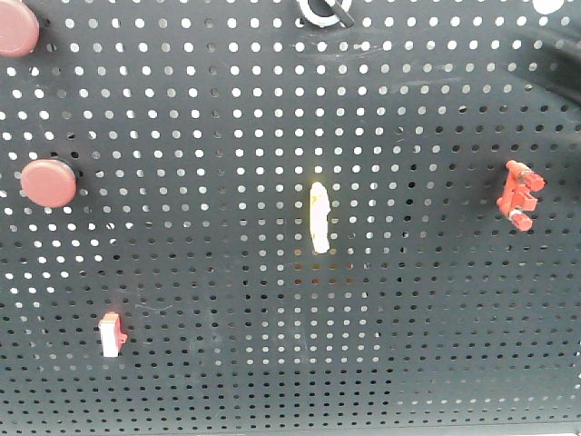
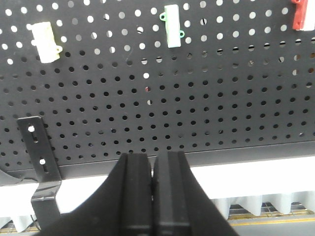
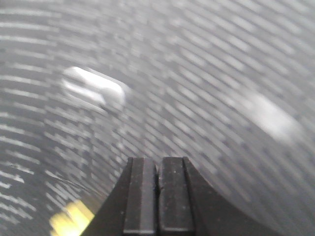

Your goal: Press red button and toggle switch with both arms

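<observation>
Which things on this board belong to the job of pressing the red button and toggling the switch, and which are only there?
For the job:
- red button
- second red button
- dark toggle switch
- left gripper, shut
- right gripper, shut

Only there:
- yellow-white part
- red clip
- red-and-white clip
- pegboard

— What does the right wrist camera show?
— The right gripper [image 3: 157, 196] at the bottom, its two black fingers [image 3: 141, 196] pressed together with only a thin seam between them.
— And beyond it?
— Heavy blur: grey streaks, a pale rounded patch [image 3: 93, 91] upper left, another pale smear [image 3: 273, 115] at right, and a yellow spot [image 3: 71, 219] bottom left. Nothing can be identified
</observation>
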Robot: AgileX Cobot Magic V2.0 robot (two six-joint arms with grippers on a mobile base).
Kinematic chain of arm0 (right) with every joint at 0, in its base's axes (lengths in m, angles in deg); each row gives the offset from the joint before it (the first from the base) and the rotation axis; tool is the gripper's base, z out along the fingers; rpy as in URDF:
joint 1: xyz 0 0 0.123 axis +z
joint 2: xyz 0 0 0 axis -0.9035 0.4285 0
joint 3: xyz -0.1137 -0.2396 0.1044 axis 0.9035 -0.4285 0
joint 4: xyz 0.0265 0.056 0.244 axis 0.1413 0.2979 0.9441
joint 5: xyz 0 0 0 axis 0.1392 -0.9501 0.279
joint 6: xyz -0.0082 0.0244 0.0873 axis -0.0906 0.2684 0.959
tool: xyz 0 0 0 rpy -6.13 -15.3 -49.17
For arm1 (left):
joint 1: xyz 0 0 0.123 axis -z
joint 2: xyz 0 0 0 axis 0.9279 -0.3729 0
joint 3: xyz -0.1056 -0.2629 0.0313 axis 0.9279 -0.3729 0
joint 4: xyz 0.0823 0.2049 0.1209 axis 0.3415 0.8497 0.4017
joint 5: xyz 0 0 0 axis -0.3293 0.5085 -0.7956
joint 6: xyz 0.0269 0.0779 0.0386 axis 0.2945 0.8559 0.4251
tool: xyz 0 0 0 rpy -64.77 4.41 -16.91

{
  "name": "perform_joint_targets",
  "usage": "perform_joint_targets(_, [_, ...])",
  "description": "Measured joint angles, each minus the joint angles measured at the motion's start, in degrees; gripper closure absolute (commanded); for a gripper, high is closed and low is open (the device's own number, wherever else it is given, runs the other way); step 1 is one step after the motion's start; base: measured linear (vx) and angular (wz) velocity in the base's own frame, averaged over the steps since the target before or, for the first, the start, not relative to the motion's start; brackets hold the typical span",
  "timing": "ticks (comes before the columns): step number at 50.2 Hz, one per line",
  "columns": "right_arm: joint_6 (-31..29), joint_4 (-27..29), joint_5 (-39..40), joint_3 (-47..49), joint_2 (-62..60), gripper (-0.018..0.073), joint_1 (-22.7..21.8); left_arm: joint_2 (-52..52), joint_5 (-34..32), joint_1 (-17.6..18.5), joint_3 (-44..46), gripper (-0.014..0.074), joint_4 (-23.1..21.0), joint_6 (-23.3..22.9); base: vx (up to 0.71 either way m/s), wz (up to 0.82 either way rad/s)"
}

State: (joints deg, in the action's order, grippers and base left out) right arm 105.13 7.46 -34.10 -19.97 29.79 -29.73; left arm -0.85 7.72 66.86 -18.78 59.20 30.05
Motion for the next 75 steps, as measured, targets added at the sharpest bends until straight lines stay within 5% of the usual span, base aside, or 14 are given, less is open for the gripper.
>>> perform_joint_targets(12, [-22.8, 29.5, 0.1, -22.8, -18.9, 0.0559, -20.3, 0.0, 0.0, 0.0, 0.0, 0.0594, 0.0, 0.0, 0.00, 0.00])
perform_joint_targets(17, [-31.6, 37.5, 2.7, -33.1, -27.3, 0.0559, -26.8, 0.0, 0.1, 0.0, 0.0, 0.0594, 0.0, 0.0, 0.00, 0.00])
perform_joint_targets(18, [-39.4, 43.7, 7.4, -44.0, -37.2, 0.0559, -33.4, 0.0, 0.3, 0.0, 0.0, 0.0594, 0.0, 0.0, 0.00, 0.00])
perform_joint_targets(33, [-43.6, 45.0, 16.9, -60.6, -44.1, 0.0559, -36.7, 0.0, 0.6, 0.0, 0.0, 0.0594, 0.0, 0.0, 0.00, 0.00])
perform_joint_targets(75, [-43.7, 45.6, 16.2, -61.2, -44.1, 0.0559, -36.7, 0.0, 0.8, 0.0, 0.0, 0.0594, 0.0, 0.0, 0.00, 0.00])
